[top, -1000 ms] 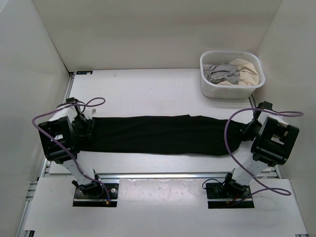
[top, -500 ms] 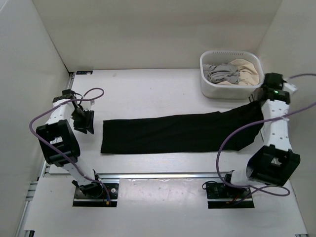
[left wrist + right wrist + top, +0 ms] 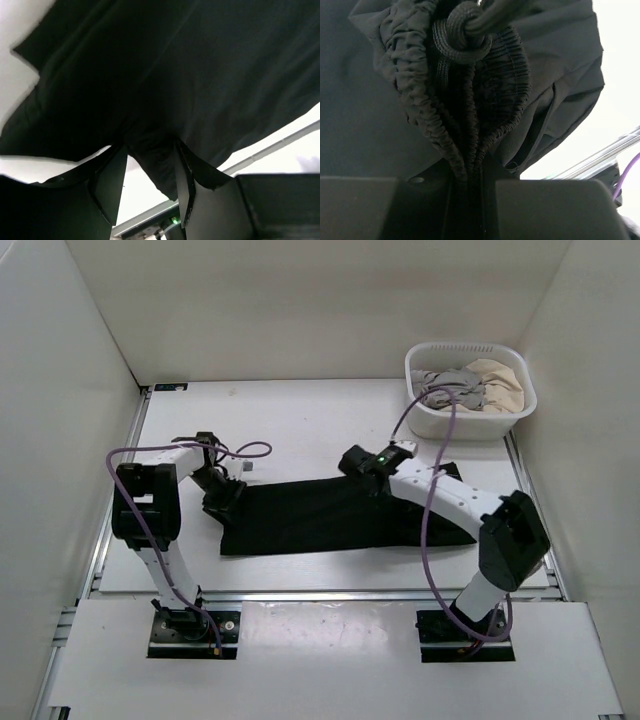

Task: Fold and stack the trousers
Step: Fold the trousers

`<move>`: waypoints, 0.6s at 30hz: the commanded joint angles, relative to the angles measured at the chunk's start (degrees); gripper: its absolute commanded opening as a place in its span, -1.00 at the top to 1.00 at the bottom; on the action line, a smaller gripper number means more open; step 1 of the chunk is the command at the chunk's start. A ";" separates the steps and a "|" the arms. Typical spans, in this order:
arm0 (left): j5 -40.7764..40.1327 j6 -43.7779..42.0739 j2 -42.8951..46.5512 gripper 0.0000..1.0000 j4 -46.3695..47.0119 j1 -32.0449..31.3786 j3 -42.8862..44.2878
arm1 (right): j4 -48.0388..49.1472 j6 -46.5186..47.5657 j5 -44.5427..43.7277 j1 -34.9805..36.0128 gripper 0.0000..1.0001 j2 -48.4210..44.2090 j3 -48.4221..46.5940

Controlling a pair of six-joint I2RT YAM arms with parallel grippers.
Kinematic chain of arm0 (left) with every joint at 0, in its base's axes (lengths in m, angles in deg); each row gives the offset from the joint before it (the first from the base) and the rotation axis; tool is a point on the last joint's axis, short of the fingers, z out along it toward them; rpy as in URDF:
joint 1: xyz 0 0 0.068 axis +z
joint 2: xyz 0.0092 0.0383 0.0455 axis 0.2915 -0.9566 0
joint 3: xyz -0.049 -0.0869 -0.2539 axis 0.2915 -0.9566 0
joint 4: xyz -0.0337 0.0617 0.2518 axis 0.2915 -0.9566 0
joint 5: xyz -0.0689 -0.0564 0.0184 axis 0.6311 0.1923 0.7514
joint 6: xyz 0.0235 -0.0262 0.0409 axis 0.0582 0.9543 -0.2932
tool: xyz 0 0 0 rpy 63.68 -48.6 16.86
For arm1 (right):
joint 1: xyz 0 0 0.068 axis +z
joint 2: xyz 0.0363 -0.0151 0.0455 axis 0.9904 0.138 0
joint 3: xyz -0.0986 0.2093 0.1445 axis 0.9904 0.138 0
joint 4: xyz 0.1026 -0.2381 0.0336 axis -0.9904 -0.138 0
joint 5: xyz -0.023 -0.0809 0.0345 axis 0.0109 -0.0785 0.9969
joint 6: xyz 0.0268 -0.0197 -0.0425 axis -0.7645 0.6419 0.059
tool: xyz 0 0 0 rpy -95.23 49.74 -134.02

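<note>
Right gripper (image 3: 470, 172), pinching trousers (image 3: 320, 515) waistband, now swept from three o'clock to centre; halving fold begun. Left gripper (image 3: 145, 185) straddles cloth.

The white-and-black left gripper (image 3: 224, 498) sits mid-left with parted jaws around cloth, while the right gripper (image 3: 362, 466) at centre frame clamps gathered fabric

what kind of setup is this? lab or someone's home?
Most likely a lab test cell, not a home: plain white enclosure walls, two arms bolted to a rail at the edge of a white table, and staged laundry, black trousers plus a white basket of garments.
</note>
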 commanded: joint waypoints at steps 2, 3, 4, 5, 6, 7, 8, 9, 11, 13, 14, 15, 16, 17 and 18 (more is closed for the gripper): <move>-3.35 0.60 -1.19 -0.08 4.04 0.07 -1.94 | -2.46 -10.13 -4.36 3.83 1.00 5.41 -2.07; -3.36 1.12 -1.80 -0.08 4.65 0.07 -1.94 | -1.76 -10.14 -4.36 4.61 1.00 7.86 -2.07; -4.06 1.13 -2.76 -0.08 4.66 0.07 -1.94 | -1.76 -10.14 -3.83 5.40 1.00 8.93 -3.03; -4.06 1.13 -3.38 -0.08 4.66 0.07 -1.07 | -1.76 -10.75 -3.83 5.93 1.00 9.90 -4.78; -4.59 1.13 -3.91 -0.08 4.66 0.07 -0.19 | -2.45 -10.75 -4.53 6.72 1.00 10.60 -5.67; -4.59 1.65 -4.52 -0.08 4.66 -0.46 -0.19 | -3.24 -11.36 -5.14 7.25 1.00 11.13 -6.46; -4.59 1.65 -4.53 -0.08 4.66 -0.46 0.34 | -4.47 -12.41 -5.93 7.78 1.00 10.61 -7.86; -4.59 1.65 -4.53 -0.08 4.66 -0.46 0.34 | -5.00 -13.03 -6.90 8.56 1.00 10.09 -8.48; -5.12 1.65 -4.53 -0.04 4.66 -0.99 0.34 | -5.01 -12.34 -8.22 9.18 1.00 8.25 -9.10; -5.73 1.65 -4.53 -0.02 4.66 -0.99 0.34 | -0.82 -9.89 -8.22 9.19 1.00 7.54 -9.10; -5.73 1.65 -4.53 -0.02 4.66 -0.99 0.34 | 0.60 -7.18 -6.57 9.71 1.00 8.05 -9.10; -5.73 1.65 -4.53 -0.02 4.66 -0.99 0.34 | 1.83 -5.85 -5.51 9.71 1.00 8.93 -9.10; -5.73 1.65 -4.53 -0.02 4.66 -0.99 0.86 | 2.63 -4.61 -4.54 9.72 0.97 10.07 -9.10; -6.26 1.65 -4.53 -0.02 4.66 -0.99 0.87 | 3.16 -3.21 -3.66 9.72 0.89 13.21 -10.41; -6.26 1.65 -4.53 -0.02 4.13 -0.99 0.87 | 3.16 -0.76 -2.78 9.72 0.79 14.90 -11.38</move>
